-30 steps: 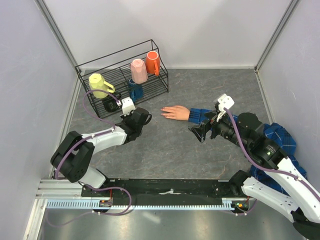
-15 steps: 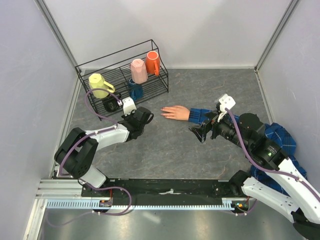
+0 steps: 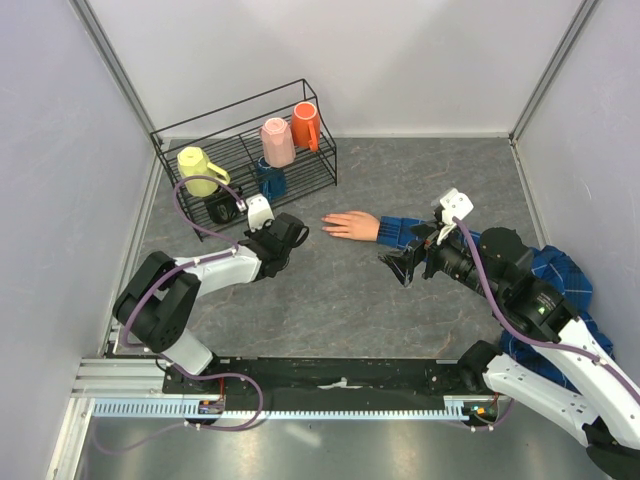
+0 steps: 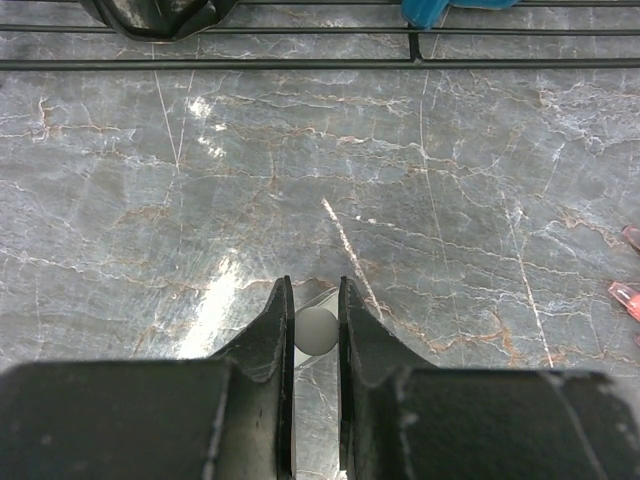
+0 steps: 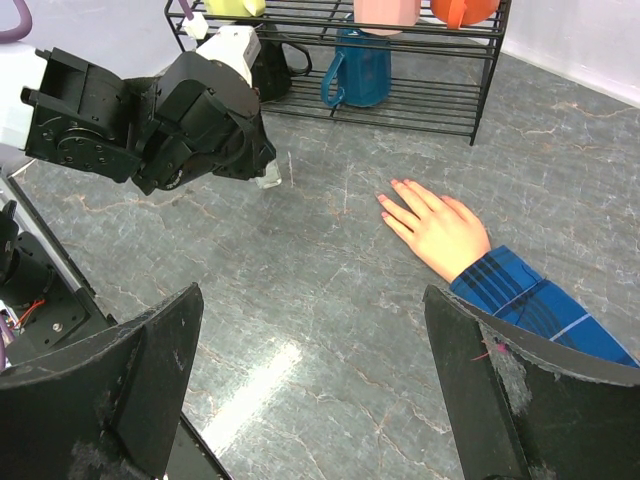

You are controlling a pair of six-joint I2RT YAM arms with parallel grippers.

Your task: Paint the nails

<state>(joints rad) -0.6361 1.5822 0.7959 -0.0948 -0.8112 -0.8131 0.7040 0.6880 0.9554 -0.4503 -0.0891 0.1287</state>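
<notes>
The peach-pink fake hand (image 3: 350, 225) lies palm down at the end of a blue plaid sleeve (image 3: 400, 229). Its pink nails (image 5: 386, 201) point left; two nails show at the right edge of the left wrist view (image 4: 622, 293). My left gripper (image 3: 296, 234) is shut on a small clear bottle with a round white cap (image 4: 317, 330), low over the table just left of the hand. The bottle also shows in the right wrist view (image 5: 268, 179). My right gripper (image 3: 398, 262) is wide open and empty, near the sleeve.
A black wire rack (image 3: 317, 151) stands at the back left with yellow (image 3: 200, 170), pink (image 3: 277, 142), orange (image 3: 306, 124), blue (image 3: 270, 181) and black (image 3: 220, 208) mugs. Grey walls close in the marbled table (image 3: 330, 300).
My left gripper has stayed in place with the bottle. My right gripper has stayed in place too.
</notes>
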